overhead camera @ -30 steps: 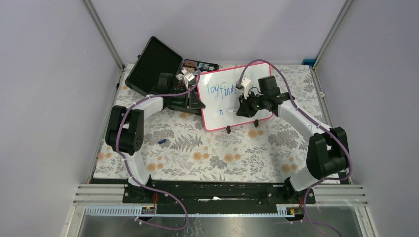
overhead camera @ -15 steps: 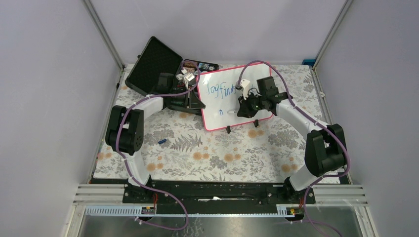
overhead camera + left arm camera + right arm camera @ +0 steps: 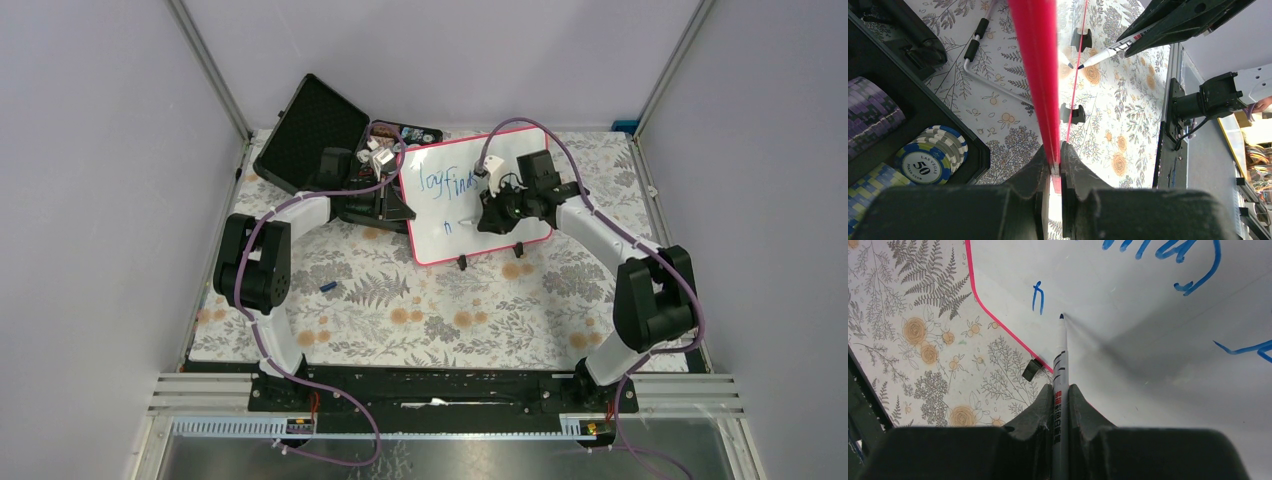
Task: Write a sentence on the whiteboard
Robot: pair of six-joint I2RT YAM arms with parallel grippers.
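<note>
The floral tabletop is carrying the whiteboard toward 12 o'clock from its centre, propped up on its small black feet, with an open black case lying at its 9 o'clock. The left pincer is clamping the board's pink-red frame edge-on, jaws nearly together on it, and is steadying the board. The right pincer is gripping a marker tightly by the barrel, tip aimed at the board.

The writing step looks to be under way. A first line in blue is reading roughly "Joyfinds", and below it, toward the board's 7 o'clock, a lone n-like stroke is starting a second line. The tip is hanging just at that stroke's 3 o'clock, and I cannot tell whether it is touching. The next move is probably calling for light, even contact and a short stroke toward 3 o'clock, while the left grip is resisting the push.

A chip in the case is showing "50 LAS VEGAS POKER CLUB". The marker's barrel print is too small to read.
</note>
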